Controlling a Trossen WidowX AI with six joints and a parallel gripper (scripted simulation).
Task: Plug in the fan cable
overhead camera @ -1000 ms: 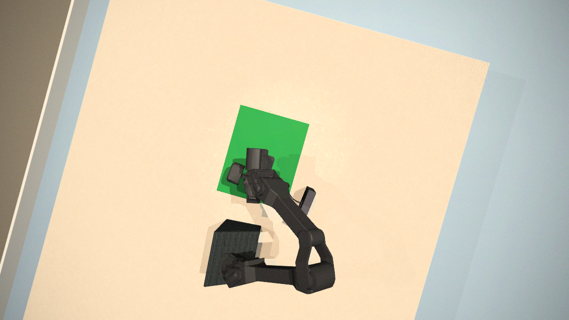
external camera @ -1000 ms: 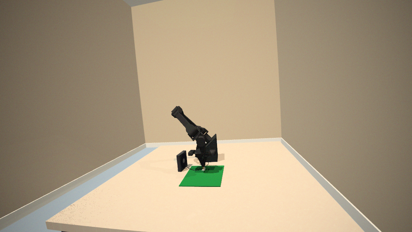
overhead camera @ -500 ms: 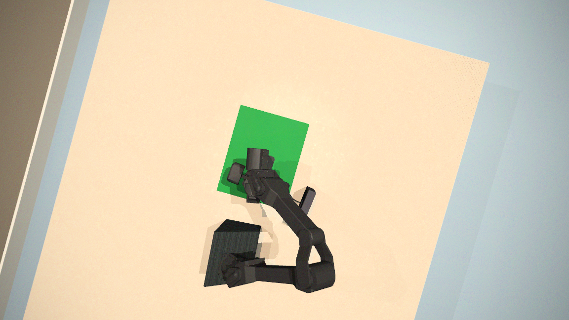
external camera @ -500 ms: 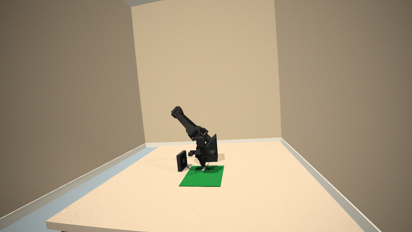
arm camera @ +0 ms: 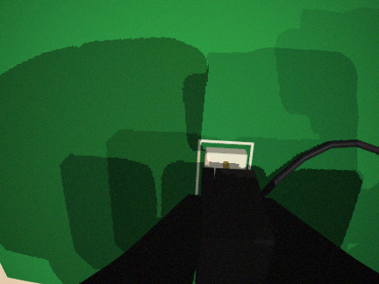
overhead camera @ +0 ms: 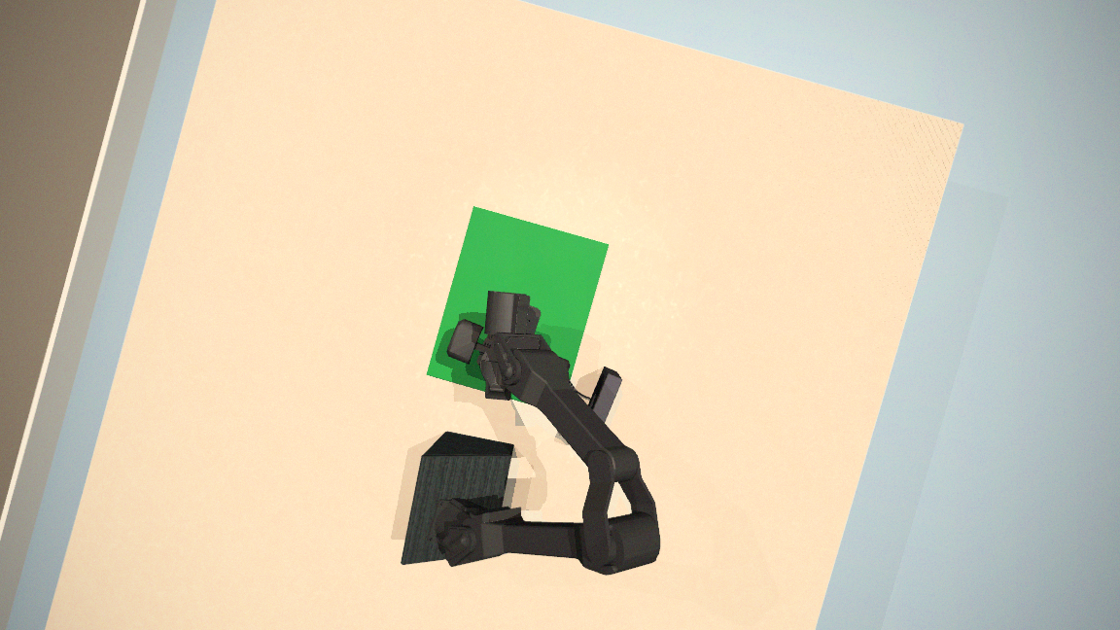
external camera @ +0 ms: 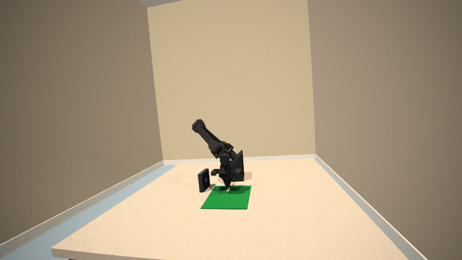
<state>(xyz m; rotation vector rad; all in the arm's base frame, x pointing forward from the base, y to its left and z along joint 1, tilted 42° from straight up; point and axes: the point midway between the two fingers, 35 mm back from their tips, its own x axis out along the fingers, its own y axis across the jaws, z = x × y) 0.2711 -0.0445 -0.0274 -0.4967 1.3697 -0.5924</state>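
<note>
My gripper point(external camera: 227, 186) point(arm camera: 228, 209) points down, low over the green board point(overhead camera: 540, 250) point(external camera: 225, 202) point(arm camera: 175, 19), and is shut on the fan plug, which the dark fingers hide. The white four-pin header point(arm camera: 225, 156) shows just past the fingertips, inside a printed white outline point(arm camera: 225, 141). A brown-gold pin point(arm camera: 225, 165) shows at the fingers' edge; the other pins are hidden. How deep the plug sits cannot be seen. The black cable point(arm camera: 325, 146) point(external camera: 217, 189) bends from beside the fingers to the fan point(overhead camera: 606, 391) point(external camera: 203, 180).
The fan stands upright beside the board. A dark wedge-shaped block point(overhead camera: 462, 477) point(external camera: 239, 169) stands by the arm's base point(overhead camera: 458, 537). The arm point(overhead camera: 576, 415) reaches over the near part of the board and hides the fingers in the top view.
</note>
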